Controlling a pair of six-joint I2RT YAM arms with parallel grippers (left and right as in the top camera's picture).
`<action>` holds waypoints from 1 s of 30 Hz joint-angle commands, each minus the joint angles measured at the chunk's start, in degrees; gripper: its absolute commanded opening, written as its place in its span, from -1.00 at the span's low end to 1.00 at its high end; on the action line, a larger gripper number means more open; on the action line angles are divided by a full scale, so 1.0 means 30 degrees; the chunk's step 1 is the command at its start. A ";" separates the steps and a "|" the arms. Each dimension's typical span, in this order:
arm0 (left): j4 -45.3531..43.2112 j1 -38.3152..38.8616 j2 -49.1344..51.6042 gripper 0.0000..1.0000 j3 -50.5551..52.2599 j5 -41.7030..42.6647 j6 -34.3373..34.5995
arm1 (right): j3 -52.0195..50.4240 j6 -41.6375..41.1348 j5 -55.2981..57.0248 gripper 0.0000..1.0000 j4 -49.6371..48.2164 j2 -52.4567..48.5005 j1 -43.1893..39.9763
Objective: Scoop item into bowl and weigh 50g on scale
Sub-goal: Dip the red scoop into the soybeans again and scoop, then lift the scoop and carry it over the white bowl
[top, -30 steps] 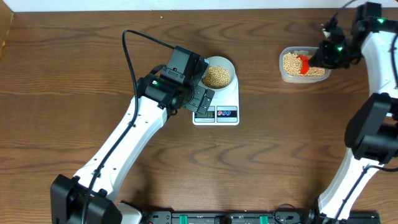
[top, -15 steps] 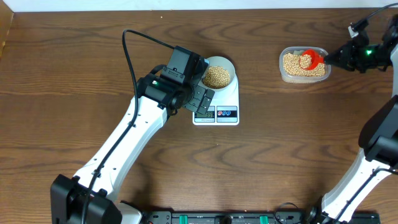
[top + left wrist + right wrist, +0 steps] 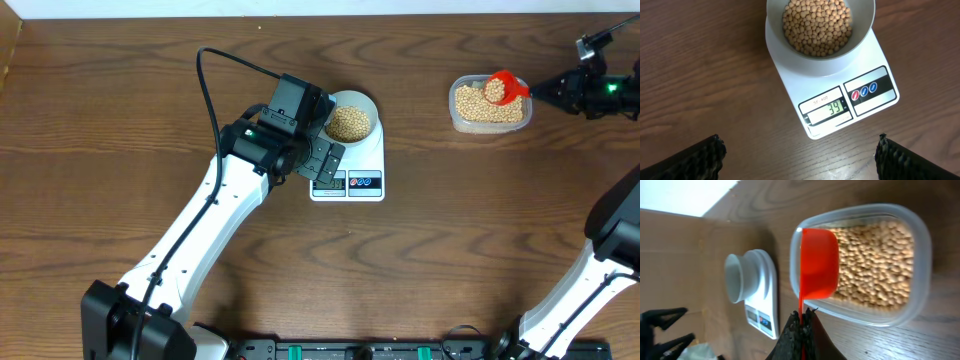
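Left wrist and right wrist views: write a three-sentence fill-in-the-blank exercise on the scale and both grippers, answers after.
The grey display of the flat white rectangular kitchen scale reads ____.
The right gripper is shut on a ____ plastic scoop.
The jaws of the left gripper stand ____.
Missing words: 39; red; open.

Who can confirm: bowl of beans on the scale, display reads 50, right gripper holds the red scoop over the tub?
Wrong on the reading: the left wrist view shows the display at 39, not 50. Otherwise right: bowl of beans on the scale, right gripper holds the red scoop over the tub.
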State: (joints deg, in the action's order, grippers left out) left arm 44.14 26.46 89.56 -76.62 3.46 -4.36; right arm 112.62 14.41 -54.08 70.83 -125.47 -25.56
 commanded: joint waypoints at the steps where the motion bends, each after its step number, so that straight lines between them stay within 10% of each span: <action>1: 0.0066 -0.0015 -0.0386 0.96 -0.0073 -0.0255 -0.0117 | 0.0029 0.1239 -0.2769 -0.98 0.0313 -0.0182 -0.0087; 30: 0.0066 -0.0015 -0.0386 0.96 -0.0073 -0.0255 -0.0109 | 0.0036 0.2295 -0.4626 -0.97 0.1530 -0.0182 0.6280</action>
State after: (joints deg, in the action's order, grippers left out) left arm 44.14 26.46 89.56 -76.62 3.46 -4.36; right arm 112.62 20.38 -67.37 75.40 -125.54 -9.23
